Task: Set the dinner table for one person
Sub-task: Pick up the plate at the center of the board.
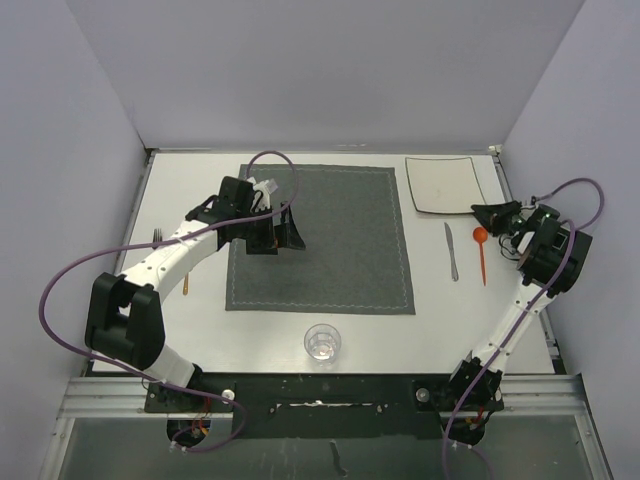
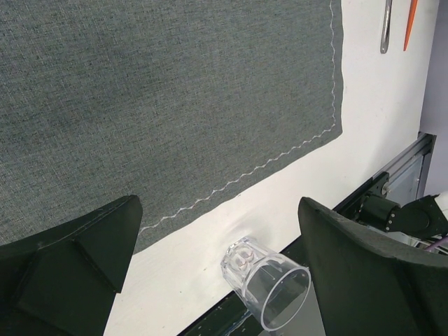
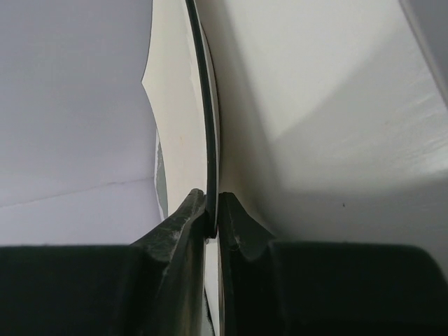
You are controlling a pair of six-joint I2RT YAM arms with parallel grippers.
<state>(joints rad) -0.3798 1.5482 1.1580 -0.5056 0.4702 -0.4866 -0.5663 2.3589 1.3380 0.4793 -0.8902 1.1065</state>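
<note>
Right claw point(image 3: 212, 203) clamped on the rim of the plate point(image 1: 445, 185), which sits on the dinner table point(image 1: 270, 330) beneath it, off the placemat point(image 1: 330, 240) to the claw's left. Left claw point(image 2: 218, 210) jaws wide apart, empty, above the mat. Knife point(image 1: 451, 250), spoon point(image 1: 481, 250) and glass point(image 1: 322, 341) unplaced. Judged: early, plate first

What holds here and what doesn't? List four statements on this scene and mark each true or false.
1. The right gripper is shut on the rim of the plate. True.
2. The left gripper holds the glass. False: it is open above the placemat; the glass stands alone near the dinner table's front edge.
3. The knife lies on the placemat. False: it lies right of it, beside the orange spoon.
4. The plate is off the placemat. True.
</note>
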